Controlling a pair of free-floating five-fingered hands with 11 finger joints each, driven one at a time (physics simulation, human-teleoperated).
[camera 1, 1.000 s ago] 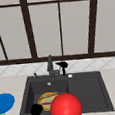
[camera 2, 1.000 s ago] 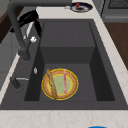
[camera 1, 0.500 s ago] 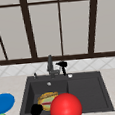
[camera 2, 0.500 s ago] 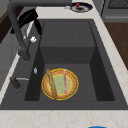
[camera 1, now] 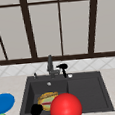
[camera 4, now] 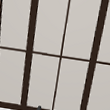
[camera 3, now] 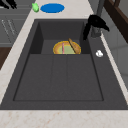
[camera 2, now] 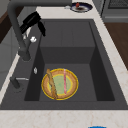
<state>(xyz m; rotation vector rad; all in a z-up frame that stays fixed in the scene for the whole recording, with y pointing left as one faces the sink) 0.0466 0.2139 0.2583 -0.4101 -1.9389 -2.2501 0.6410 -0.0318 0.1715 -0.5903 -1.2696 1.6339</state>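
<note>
Overhead, the window (camera 4: 61, 52) with its dark bars takes up the wall behind the counter. Below it the dark sink (camera 1: 86, 90) sits sunk in the pale marbled countertop (camera 2: 117, 65), with a deep basin on the left and a shallower drainboard on the right in the front view. A dark faucet (camera 2: 17, 30) rises at the back rim and its spout reaches out over the basin.

On the floor of the deep basin lies a yellow-rimmed plate (camera 2: 60, 83) with a greenish middle, a brown stick and a pink stick lying across it. A big red ball (camera 1: 66, 108) shows at the front edge of the sink in the front view, overlapping the plate. A blue dish (camera 3: 52, 8) rests on the counter left of the sink, a small green thing (camera 3: 35, 7) just beside it. A dark plate (camera 2: 80, 7) with something red on it sits on the counter at the far right.

The right hand (camera 1: 62, 67) hovers just beside the faucet, over the sink's back rim, fingers loose and pointing downward, grasping nothing. The left hand (camera 1: 36, 110) hangs at the front left corner of the basin, near the plate; whether its fingers are curled I cannot tell.
</note>
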